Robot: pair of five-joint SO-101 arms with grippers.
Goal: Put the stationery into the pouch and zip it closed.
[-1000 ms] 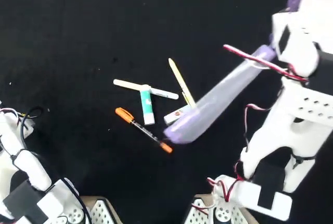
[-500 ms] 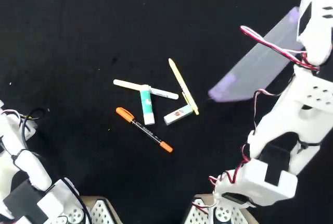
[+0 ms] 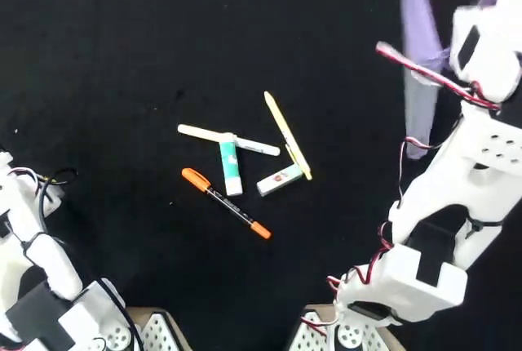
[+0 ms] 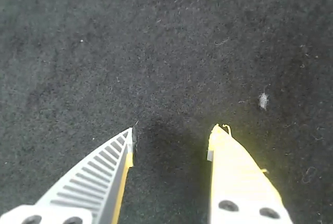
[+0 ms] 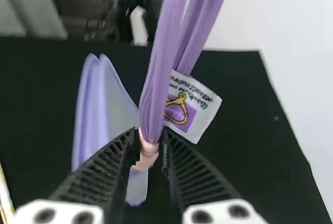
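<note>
Purple translucent plastic pouch [image 3: 419, 82] hangs from my right tool [image 5: 148, 139], lifted off the black cloth counter [image 3: 114, 65] at its far right side and well apart from the stationery. By my judgement the step in hand is positioning the pouch; nothing is loaded and the zip is not yet closed.

Right tool: jaws drawn almost together, clamped on the purple strap of the pouch; a white label [image 5: 190, 107] hangs just beside the grip. I cannot tell whether the zip is open.

Left tool [image 4: 171, 135]: jaws apart, holding nothing, close above bare counter.

The stationery lies in a loose cluster at the counter's centre:
- long cream pen [image 3: 228, 139], touching the top of the teal-and-white stick [image 3: 231, 167];
- slim yellow pen [image 3: 286, 135], its near end against the small white-and-green eraser [image 3: 279, 179];
- black pen with orange caps [image 3: 226, 203], nearest me.

The next move calls for laying the pouch flat near the cluster, mouth toward the items; one tool should then hold the mouth open while the other feeds the items in singly.
</note>
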